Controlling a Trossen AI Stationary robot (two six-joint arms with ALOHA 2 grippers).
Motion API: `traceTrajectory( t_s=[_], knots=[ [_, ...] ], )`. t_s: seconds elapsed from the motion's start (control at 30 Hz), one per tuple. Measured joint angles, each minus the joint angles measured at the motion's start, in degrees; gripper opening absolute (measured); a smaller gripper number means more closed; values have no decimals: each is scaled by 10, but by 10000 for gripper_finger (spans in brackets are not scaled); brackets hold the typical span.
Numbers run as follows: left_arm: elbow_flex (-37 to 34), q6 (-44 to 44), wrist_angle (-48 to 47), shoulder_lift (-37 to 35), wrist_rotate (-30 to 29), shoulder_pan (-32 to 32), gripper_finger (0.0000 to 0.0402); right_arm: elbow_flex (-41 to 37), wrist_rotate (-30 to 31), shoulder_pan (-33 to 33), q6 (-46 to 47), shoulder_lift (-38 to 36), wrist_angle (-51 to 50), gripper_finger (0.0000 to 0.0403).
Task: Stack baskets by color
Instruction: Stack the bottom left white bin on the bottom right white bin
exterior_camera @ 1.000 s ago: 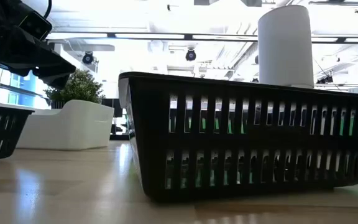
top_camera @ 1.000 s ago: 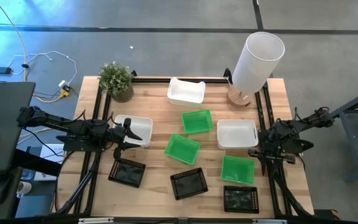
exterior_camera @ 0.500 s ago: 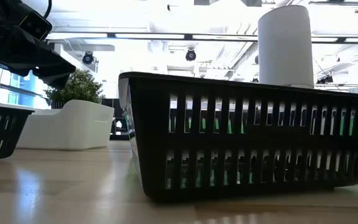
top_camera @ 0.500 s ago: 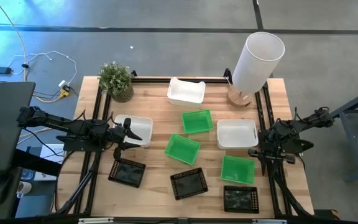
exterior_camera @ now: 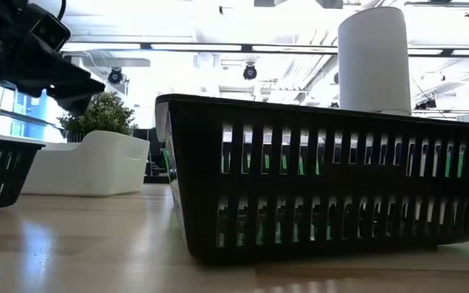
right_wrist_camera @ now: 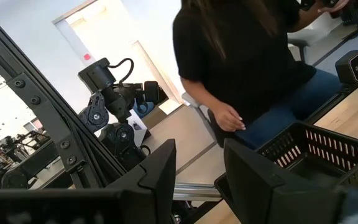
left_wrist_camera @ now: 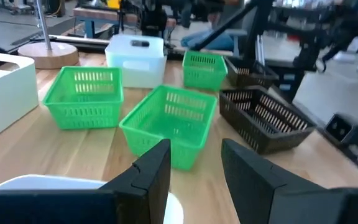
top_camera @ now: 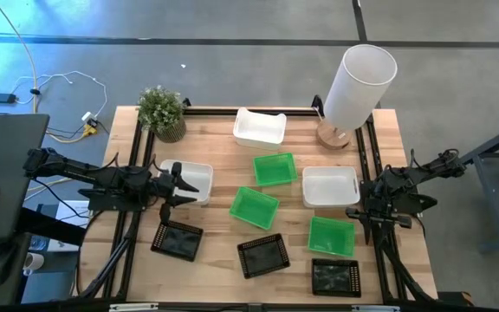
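Hovering over the near-left white basket (top_camera: 191,180), the left gripper (top_camera: 178,185) with jaws spread and nothing between them, fingers (left_wrist_camera: 151,180) framing a view across the green baskets. Waiting at the table's right edge, the right gripper (top_camera: 360,212), just beside another white basket (top_camera: 330,186), jaws likewise parted and empty (a seated person (right_wrist_camera: 247,62) in the room beyond, well clear of the table). Sorting seemingly not yet begun: all nine baskets lying single and apart, none nested. Third white basket (top_camera: 260,127) at the far edge near the tall white cylinder (top_camera: 358,82); three green ones (top_camera: 275,168) (top_camera: 254,207) (top_camera: 331,236) scattered through the middle; three black ones (top_camera: 178,240) (top_camera: 262,256) (top_camera: 335,277) along the near edge. Judging from the left gripper's position, first step in hand: picking up the near-left white basket. Calling next for a descent onto one wall, a firm pinch on the rim, then a lift and carry to another white basket, squared up before lowering so the two nest cleanly.
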Motion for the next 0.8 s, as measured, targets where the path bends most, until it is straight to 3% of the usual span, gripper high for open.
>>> traceTrajectory(
  t_s=[0.23, 0.53, 0.8],
  knots=[
    [23, 0, -2, 0, -70, 0, 131, 0, 0, 0, 0, 0, 0, 124],
    [157, 33, -207, 33, -156, 0, 131, 0, 0, 0, 0, 0, 0, 124],
    [278, 30, -384, 110, -231, 0, 131, 0, 0, 0, 0, 0, 0, 124]
  ],
)
